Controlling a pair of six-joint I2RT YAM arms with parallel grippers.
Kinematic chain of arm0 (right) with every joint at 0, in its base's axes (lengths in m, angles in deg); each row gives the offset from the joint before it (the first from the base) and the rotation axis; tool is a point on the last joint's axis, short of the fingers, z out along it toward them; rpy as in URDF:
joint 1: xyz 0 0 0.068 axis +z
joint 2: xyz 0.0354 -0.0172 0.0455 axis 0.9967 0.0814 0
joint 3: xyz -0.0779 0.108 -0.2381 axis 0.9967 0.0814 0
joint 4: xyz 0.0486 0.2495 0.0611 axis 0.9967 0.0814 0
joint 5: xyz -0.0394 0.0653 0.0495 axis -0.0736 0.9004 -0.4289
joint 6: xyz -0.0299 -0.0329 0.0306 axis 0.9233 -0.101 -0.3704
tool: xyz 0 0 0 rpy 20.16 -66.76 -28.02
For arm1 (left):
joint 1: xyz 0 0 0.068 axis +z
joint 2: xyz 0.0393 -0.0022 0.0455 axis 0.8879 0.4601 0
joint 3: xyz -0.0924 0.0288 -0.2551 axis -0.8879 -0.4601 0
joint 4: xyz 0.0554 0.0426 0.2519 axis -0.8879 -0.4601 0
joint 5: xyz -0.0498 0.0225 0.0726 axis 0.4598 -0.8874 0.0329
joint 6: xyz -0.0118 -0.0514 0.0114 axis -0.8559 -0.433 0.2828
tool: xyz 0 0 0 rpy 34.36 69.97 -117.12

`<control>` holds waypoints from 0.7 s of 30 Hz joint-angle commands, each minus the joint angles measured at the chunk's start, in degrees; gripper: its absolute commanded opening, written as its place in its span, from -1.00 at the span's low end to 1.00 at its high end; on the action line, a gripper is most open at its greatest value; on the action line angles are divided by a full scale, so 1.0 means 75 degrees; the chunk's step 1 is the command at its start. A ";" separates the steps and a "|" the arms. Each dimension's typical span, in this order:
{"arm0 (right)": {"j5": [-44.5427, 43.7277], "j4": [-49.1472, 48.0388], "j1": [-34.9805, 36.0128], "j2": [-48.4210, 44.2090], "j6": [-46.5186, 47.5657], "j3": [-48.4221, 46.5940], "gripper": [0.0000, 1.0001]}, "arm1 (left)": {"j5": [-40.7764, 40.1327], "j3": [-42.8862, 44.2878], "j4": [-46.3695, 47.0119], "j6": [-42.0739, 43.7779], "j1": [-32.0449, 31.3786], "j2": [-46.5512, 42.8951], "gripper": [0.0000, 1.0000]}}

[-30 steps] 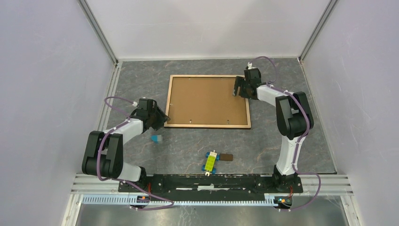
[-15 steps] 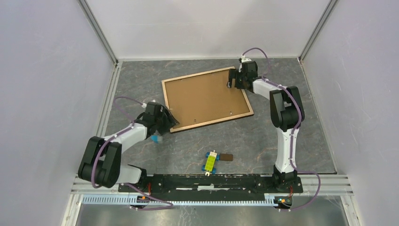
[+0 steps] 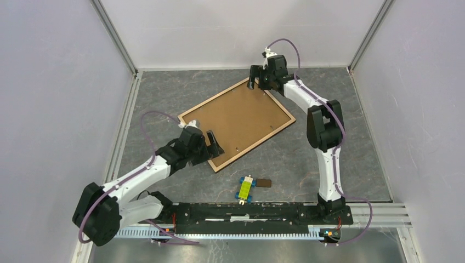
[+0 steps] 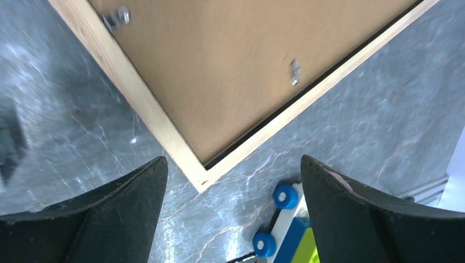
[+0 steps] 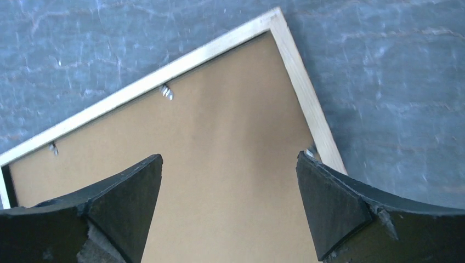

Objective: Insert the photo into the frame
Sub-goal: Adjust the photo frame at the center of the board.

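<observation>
Since a second earlier, we saw the frame [image 4: 140, 107] swing from square-on to a diagonal lie, both arms swinging round with it. It lay flat on the grey worktop [image 3: 340, 142], back side up, with the brown backing board [image 3: 238, 120] filling it. Its near corner sat directly under the left end effector [image 4: 233, 159] and its far corner under the right end effector [image 5: 228, 155]. Both end effectors had their fingers spread wide, with nothing between them, so neither held the frame.

We could not see the photo in any view. Whether it lay beneath the board we could not tell.

We judged a few risks from here. A toy car [image 4: 290, 230] sat just beyond the corner under the left end effector, so any further turn of the frame could shove it. Small metal tabs [image 4: 294, 73] showed along the board's edge. If they were not seated, we thought lifting the frame could let the board drop out. A finger lowered onto the thin rail might skid off and nudge the frame askew.
</observation>
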 commanded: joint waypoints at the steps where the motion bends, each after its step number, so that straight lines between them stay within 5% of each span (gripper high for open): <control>1: -0.0724 0.1364 0.0036 -0.1280 0.0384 0.0339 0.95 | -0.1689 0.1407 -0.0852 0.0743 0.0023 -0.0323 0.95; 10: -0.0239 -0.0156 0.0020 -0.4509 -0.0708 0.5477 0.88 | -0.3388 0.3302 -0.0157 0.0933 0.1331 0.1074 1.00; 14: -0.0177 -0.0827 -0.0003 -0.5481 -0.1243 0.6895 0.86 | -0.2777 0.4025 0.0473 0.0816 0.2330 0.2579 1.00; 17: -0.0064 -0.1339 -0.0089 -0.5926 -0.1529 0.7780 0.86 | -0.1266 0.5195 0.0384 0.1026 0.3047 0.4117 1.00; 21: 0.0149 -0.1854 -0.0234 -0.6011 -0.1654 0.8505 0.86 | -0.0413 0.6628 0.0165 0.1631 0.3302 0.5809 0.99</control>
